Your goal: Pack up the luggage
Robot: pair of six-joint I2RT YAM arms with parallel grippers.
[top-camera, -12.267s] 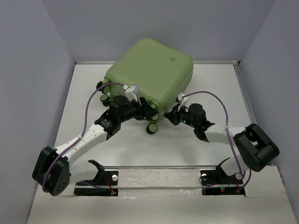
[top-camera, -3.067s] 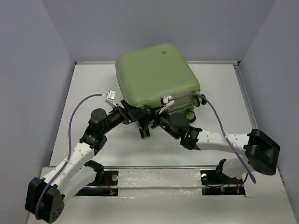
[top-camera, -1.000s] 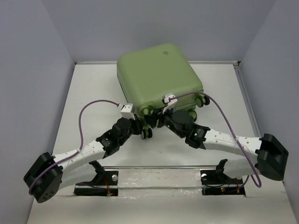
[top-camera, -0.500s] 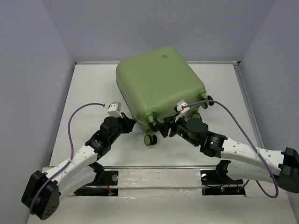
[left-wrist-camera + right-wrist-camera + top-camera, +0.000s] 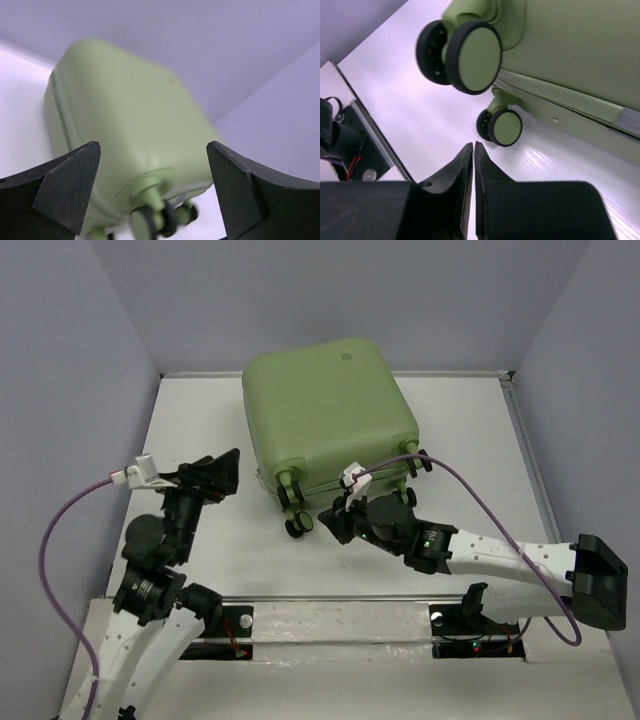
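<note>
Item: one green hard-shell suitcase (image 5: 325, 415), lying flat toward the far middle of the white table (image 5: 200, 540), shells shut together with the seam running round its side, wheeled end turned toward my bases. Nothing lay loose on the table, so the case was closed as a packed one would be, though whether anything was inside I could not tell. Wheels (image 5: 470, 50): green-faced casters on black tyres, the near pair standing off the tabletop (the case rested on its broad shell, not on them). My right gripper (image 5: 336, 520): well above the table just before the wheeled edge, fingers pressed together on nothing, the tips showing only a hairline slit between them in the wrist view; placed there, I judged, to nudge or steady that end instead of grasping it. My left gripper (image 5: 215, 472): raised and well apart from the case on its left, fingers spread wide and holding nothing, framing the case in its wrist view.
</note>
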